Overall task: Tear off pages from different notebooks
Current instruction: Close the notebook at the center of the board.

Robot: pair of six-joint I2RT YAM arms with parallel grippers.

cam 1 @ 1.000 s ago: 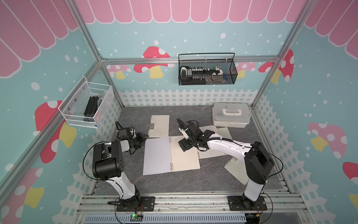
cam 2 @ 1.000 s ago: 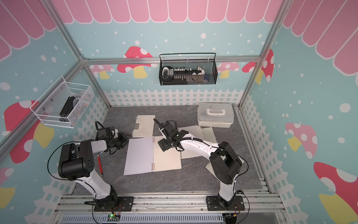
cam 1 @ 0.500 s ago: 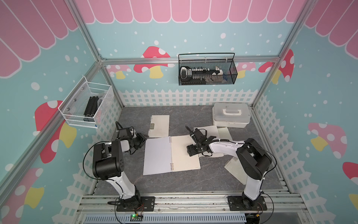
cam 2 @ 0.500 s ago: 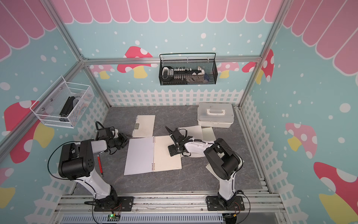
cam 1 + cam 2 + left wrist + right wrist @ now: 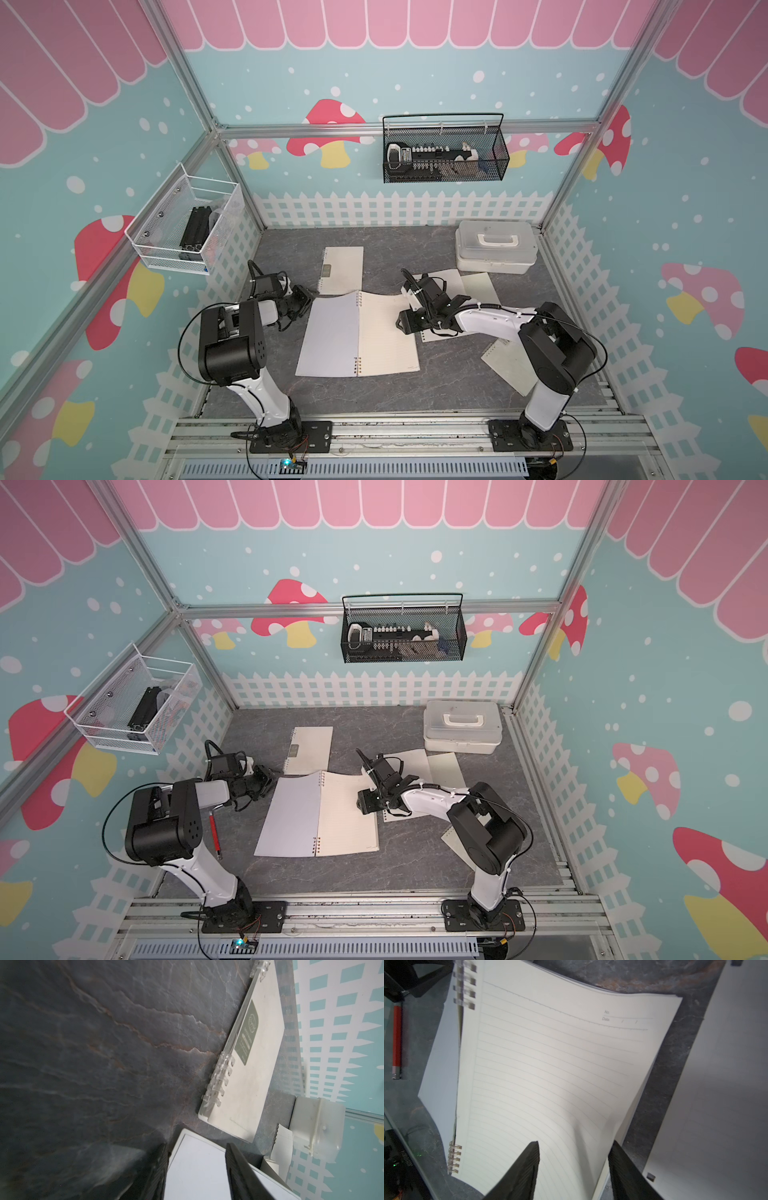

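Slate tabletop [image 5: 449, 390] | red pen [image 5: 215, 831] near open notebook [image 5: 291, 816] | white box [image 5: 494, 249] rear corner

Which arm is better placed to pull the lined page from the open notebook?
Right. The right gripper straddles the lined page at its free edge, jaws apart; the left gripper sits at the cover corner across the coil, suited to pinning the open notebook.

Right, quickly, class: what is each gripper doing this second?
Left gripper: part shut, straddling a corner of the open notebook.
Right gripper: open, over the lined page, nothing gripped.
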